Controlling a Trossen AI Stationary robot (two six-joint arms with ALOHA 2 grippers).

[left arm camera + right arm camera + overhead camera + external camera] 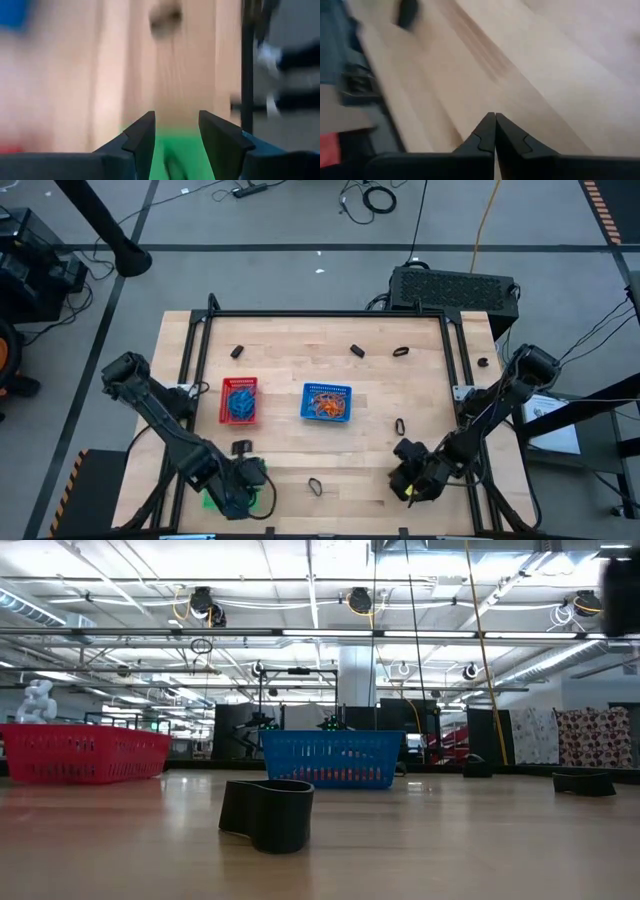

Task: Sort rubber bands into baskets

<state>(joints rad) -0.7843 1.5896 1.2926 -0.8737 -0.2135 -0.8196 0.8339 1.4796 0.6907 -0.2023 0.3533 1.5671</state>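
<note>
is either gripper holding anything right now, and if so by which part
Nothing is held. The left gripper is open above the green basket, with nothing between its fingers. The right gripper is shut on nothing, above bare table.

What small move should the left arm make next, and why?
Probably lift the left gripper clear of the green basket and head for the black rubber band lying just beside it. Its fingers are open with nothing visible between them, poised over the green basket, while several black bands lie loose on the table. The right gripper is moving, shut, over the near right part of the table.
</note>
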